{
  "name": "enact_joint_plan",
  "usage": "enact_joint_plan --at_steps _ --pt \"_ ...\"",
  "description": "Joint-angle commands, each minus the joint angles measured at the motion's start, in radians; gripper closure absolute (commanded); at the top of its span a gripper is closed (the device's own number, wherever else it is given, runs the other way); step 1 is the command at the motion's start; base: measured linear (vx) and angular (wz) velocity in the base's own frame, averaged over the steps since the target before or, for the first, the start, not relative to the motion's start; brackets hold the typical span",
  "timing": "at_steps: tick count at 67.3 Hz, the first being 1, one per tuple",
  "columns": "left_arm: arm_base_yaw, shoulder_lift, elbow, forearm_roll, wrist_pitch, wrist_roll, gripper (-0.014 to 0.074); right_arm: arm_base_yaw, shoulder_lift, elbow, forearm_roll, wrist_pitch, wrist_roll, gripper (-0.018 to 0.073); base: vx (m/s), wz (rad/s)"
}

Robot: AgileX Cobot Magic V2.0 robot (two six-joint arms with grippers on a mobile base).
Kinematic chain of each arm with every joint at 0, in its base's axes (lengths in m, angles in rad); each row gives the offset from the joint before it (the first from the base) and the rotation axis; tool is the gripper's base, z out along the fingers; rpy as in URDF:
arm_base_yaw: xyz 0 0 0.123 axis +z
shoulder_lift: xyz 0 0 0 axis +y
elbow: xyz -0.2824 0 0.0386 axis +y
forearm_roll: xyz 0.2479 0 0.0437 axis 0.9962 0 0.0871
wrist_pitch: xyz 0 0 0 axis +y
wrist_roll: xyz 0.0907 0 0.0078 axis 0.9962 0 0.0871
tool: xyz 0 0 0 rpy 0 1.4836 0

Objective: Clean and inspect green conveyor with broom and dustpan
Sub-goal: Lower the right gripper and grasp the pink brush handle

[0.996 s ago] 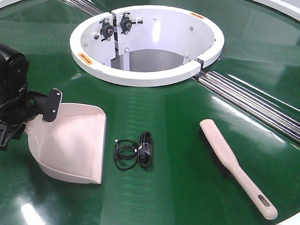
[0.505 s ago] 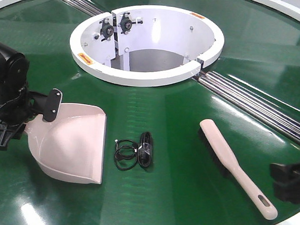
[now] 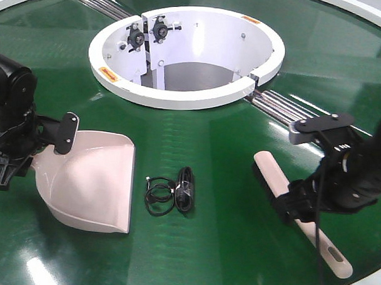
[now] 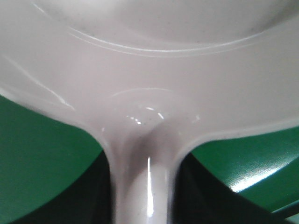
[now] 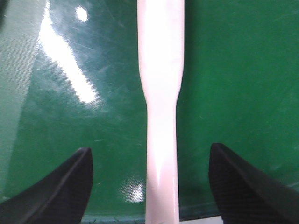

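Note:
The pale pink-beige dustpan lies flat on the green conveyor at the left. My left gripper is shut on its handle; in the left wrist view the handle runs between the dark jaws, which press on both sides. The broom lies at the right, head toward the centre, its slotted handle end near the front edge. My right gripper hovers open over the broom's handle. In the right wrist view the handle runs between the two spread fingers, not touching them.
A black coiled cable lies on the belt between dustpan and broom. The white ring-shaped housing stands behind. Silver rollers cross the belt at the right behind the right arm. The belt's pale front edge is close under the right gripper.
My right arm has come in from the right edge and now sits over the broom's handle, jaws open. The left gripper and dustpan have not moved.

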Motion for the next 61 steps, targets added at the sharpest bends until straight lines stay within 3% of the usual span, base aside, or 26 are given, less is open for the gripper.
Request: enact_joint_plan --at_steps 1,17,61 --pt "-0.007 -0.051 -0.028 0.012 0.018 0.007 0.0603 -0.001 0.041 -0.073 -0.016 0.016 -0.017 0.0052 0.0 0.0" --pt "-0.007 -0.051 -0.028 0.012 0.018 0.007 0.0603 -0.002 0.155 -0.096 -0.071 0.041 0.003 0.0052 0.0 0.0" --pt "-0.007 -0.051 -0.028 0.012 0.018 0.007 0.0603 -0.003 0.321 -0.101 -0.082 0.006 0.055 0.0052 0.0 0.0"
